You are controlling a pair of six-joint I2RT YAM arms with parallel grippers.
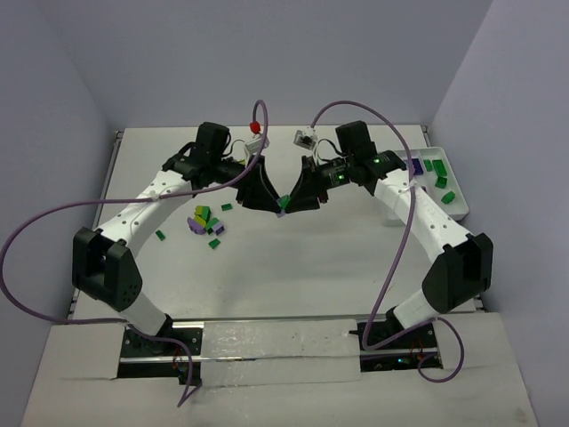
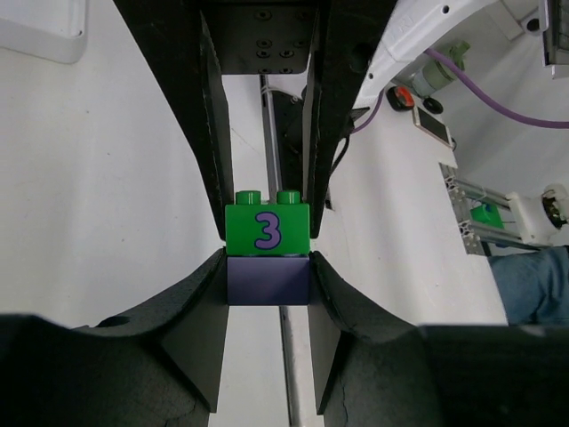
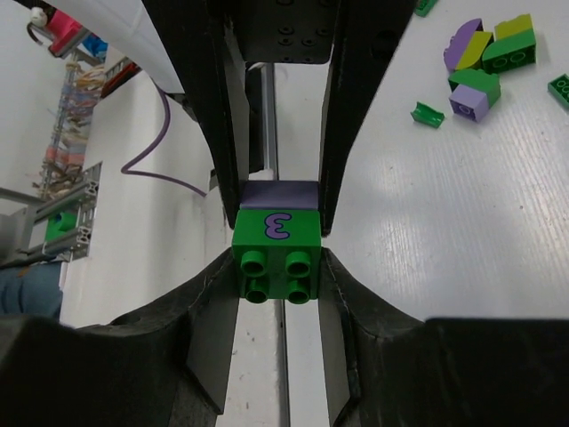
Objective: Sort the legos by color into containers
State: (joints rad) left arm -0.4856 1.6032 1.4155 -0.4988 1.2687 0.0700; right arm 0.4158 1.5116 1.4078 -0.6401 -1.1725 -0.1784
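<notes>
My two grippers meet above the middle of the table on a joined pair of bricks (image 1: 283,203). My left gripper (image 2: 268,277) is shut on the dark purple brick (image 2: 268,283). My right gripper (image 3: 277,267) is shut on the green brick (image 3: 277,233) marked with a purple 3. In the left wrist view the green brick (image 2: 267,229) sits beyond the purple one, between the other arm's fingers. A pile of yellow-green, green and lavender legos (image 1: 204,222) lies left of centre. A white tray (image 1: 457,206) at the right edge holds several green bricks and a purple one.
Loose green bricks lie at the left (image 1: 160,235) and near the pile (image 1: 227,206). The pile also shows in the right wrist view (image 3: 484,62). Another white tray corner (image 2: 40,31) shows in the left wrist view. Purple cables arc over both arms.
</notes>
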